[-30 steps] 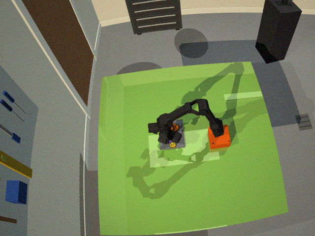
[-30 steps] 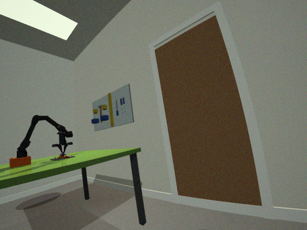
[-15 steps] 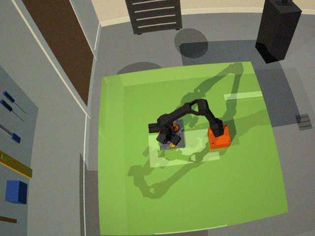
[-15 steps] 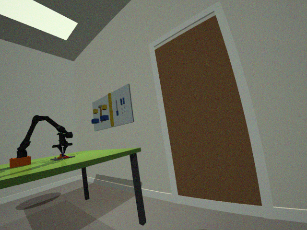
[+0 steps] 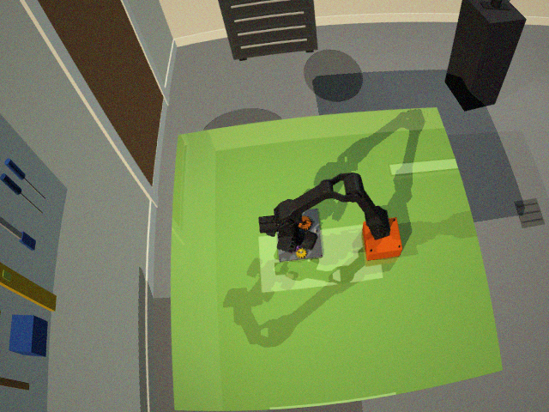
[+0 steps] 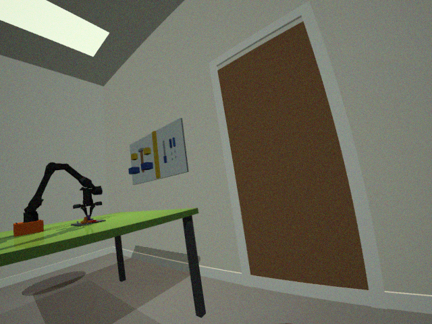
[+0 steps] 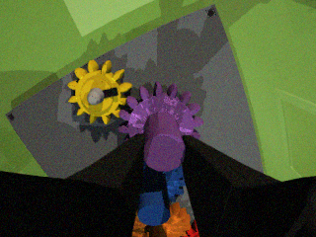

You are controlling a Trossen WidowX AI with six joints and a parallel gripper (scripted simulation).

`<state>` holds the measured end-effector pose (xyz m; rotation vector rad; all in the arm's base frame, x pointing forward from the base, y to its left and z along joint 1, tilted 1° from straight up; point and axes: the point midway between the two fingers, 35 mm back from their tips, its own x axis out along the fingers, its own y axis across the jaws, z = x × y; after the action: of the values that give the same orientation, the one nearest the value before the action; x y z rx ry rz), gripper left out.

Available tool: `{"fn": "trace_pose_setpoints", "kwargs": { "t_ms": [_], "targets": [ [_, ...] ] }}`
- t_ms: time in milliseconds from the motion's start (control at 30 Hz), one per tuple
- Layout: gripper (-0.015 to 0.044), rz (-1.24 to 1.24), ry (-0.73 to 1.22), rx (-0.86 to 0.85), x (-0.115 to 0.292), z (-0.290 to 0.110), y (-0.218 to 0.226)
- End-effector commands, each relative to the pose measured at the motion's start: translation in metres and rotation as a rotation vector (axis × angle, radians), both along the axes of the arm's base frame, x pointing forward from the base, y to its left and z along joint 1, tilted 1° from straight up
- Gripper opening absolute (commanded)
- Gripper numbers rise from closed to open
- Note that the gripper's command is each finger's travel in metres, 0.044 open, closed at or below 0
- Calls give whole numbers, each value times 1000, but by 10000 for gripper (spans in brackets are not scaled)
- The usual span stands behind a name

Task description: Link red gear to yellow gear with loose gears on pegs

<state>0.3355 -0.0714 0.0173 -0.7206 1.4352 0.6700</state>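
Note:
My gripper (image 7: pixel 162 142) (image 6: pixel 89 218) is shut on the purple gear's post, low over the grey board (image 7: pixel 227 64) (image 5: pixel 313 216). The purple gear (image 7: pixel 158 111) is close beside the yellow gear (image 7: pixel 104 106) (image 5: pixel 301 254), with their teeth at or nearly at each other in the wrist view; whether the purple gear sits flat is hidden. The yellow gear with its black stripe is on a peg. A blue gear (image 7: pixel 154 212) with a post and an orange gear (image 7: pixel 178 222) (image 5: pixel 304 222) lie behind the purple one, partly hidden by the fingers. A bit of red (image 7: pixel 193 232) shows at the bottom edge.
The arm stands on an orange base block (image 5: pixel 381 245) (image 6: pixel 28 227) on the green table (image 5: pixel 354 328) (image 6: pixel 139 219). The orange and blue gears are close to the fingers. Shadows of the arm fall over the board and table.

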Motion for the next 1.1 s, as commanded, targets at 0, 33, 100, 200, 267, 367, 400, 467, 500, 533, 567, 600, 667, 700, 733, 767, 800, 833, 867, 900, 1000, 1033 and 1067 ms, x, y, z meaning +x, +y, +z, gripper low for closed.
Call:
{"fn": "trace_pose_setpoints", "kwargs": {
  "t_ms": [0, 33, 100, 200, 267, 367, 400, 467, 500, 533, 567, 600, 667, 700, 733, 767, 800, 833, 867, 900, 1000, 1033, 1067],
  "targets": [
    [0, 64, 1, 0, 0, -1, 0],
    [0, 76, 1, -1, 0, -1, 0],
    [0, 89, 2, -1, 0, -2, -1],
    [0, 82, 1, -1, 0, -3, -1],
    [0, 62, 1, 0, 1, -3, -1],
    [0, 13, 0, 1, 1, -4, 0],
    [0, -3, 0, 2, 1, -5, 0],
    [0, -43, -1, 3, 1, -5, 0],
    [0, -67, -1, 4, 1, -5, 0],
    [0, -92, -2, 5, 0, -6, 0],
    [26, -94, -2, 5, 0, -5, 0],
    [53, -98, -2, 5, 0, -4, 0],
    [105, -106, -2, 5, 0, -1, 0],
    [131, -106, -2, 5, 0, -1, 0],
    [140, -106, -2, 5, 0, -1, 0],
    [140, -106, -2, 5, 0, -1, 0],
    [140, -106, -2, 5, 0, -1, 0],
    [140, -106, -2, 5, 0, 1, 0],
    [140, -106, -2, 5, 0, 4, 0],
    [140, -106, -2, 5, 0, 9, 0],
    [140, -106, -2, 5, 0, 28, 0],
    [140, -106, -2, 5, 0, 37, 1],
    [140, -106, -2, 5, -1, 42, 1]
  ]
}}
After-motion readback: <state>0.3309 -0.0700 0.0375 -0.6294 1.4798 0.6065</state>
